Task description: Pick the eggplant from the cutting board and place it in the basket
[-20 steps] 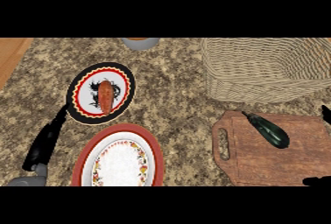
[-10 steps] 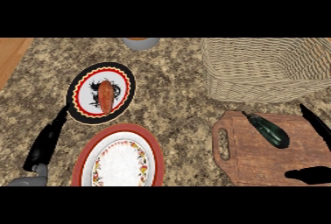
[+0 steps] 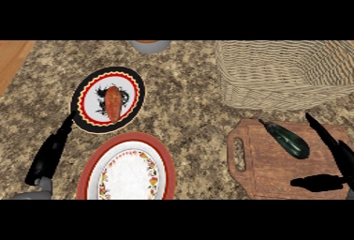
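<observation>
Just left of the right hand (image 3: 336,157), which is spread open and holds nothing, the eggplant (image 3: 288,139) lies on the cutting board (image 3: 269,168).

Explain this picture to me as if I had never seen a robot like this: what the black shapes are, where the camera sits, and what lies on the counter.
The camera sits in the robot's head and looks steeply down at a speckled counter. The black shapes are its hands. The left hand lies at the lower left, fingers straight, beside a black-rimmed plate that carries an orange vegetable. The right hand is over the wooden cutting board, fingers and thumb spread open just to the right of the dark eggplant, not closed on it. Neither hand holds anything. Behind the board stands a wicker basket. A red-rimmed plate lies in front, and a grey bowl shows at the far edge.
</observation>
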Motion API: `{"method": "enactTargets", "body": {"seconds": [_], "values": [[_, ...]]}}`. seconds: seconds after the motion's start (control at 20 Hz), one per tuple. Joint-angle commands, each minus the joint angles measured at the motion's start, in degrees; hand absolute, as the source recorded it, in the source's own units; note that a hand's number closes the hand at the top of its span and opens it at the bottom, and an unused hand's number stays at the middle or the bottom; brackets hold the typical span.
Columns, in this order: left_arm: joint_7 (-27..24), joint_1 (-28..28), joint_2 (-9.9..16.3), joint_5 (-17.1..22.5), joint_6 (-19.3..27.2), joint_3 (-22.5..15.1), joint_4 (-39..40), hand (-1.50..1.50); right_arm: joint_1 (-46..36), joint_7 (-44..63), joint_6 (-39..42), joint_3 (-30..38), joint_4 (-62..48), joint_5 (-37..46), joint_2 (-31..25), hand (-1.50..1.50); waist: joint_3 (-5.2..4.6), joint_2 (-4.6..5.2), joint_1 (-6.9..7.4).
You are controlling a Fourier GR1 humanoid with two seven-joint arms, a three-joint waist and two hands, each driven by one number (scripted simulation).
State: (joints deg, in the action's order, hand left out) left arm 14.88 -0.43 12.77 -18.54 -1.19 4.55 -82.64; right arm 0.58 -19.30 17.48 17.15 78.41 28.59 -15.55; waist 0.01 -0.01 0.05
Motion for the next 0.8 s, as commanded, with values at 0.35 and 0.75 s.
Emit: {"method": "enactTargets", "body": {"seconds": [0.35,0.75], "values": [[-4.5,-2.3,0.5,-0.4,-1.7,3.1,6.2,0.00,-5.6,1.4,-7.4,-2.9,-9.2,3.6,2.1,-1.50,-0.01,0.03,-0.03],[-1.8,-2.8,-2.0,-2.0,-0.4,1.7,3.5,0.00,-8.5,-4.2,-8.9,-4.2,-18.4,3.8,1.9,-1.50,0.00,0.06,0.06]]}}
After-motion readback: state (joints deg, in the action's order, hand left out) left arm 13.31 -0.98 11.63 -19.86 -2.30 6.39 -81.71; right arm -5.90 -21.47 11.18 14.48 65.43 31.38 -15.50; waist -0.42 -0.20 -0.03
